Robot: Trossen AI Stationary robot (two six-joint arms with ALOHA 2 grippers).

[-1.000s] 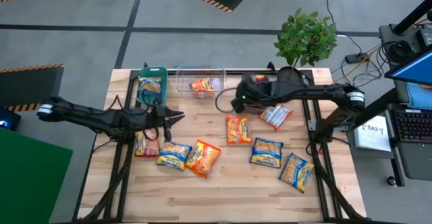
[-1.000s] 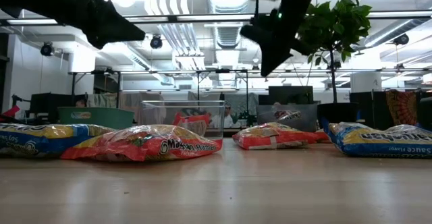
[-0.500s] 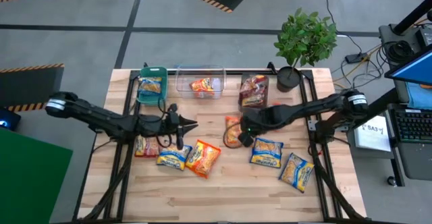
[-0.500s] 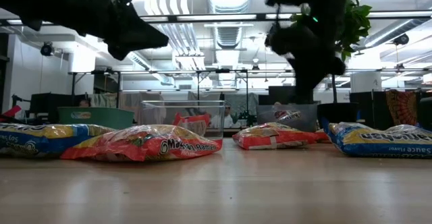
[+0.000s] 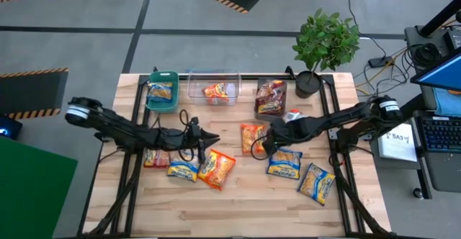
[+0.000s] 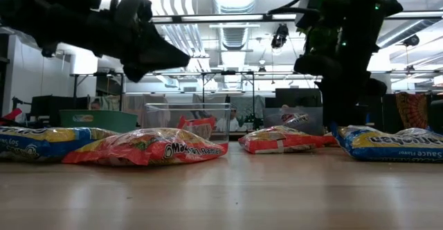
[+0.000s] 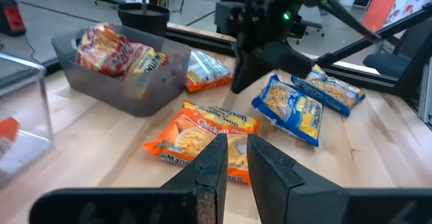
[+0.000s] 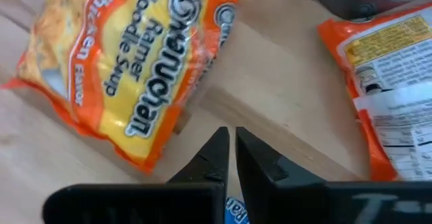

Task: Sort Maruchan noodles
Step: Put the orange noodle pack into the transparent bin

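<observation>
The right gripper (image 5: pixel 263 147) is covering one edge of the orange packet (image 5: pixel 251 137) in the high view. The silver-backed packet (image 8: pixel 398 137) is running off the right wrist view's edge. The left arm is overlapping the red packet (image 5: pixel 154 157) at 9 o'clock.

Grey floor (image 5: pixel 79 44) — potted plant (image 5: pixel 325 41)

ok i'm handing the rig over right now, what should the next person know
Left claw: shut, empty, above the orange packet at table centre.
Right claw: shut, empty, low beside the orange chicken packet.
Done: one packet each in the teal bin and clear bin, more than one in the grey bin.
Left: loose packets on the wood, including blue-and-yellow ones on the right and another at left.
</observation>
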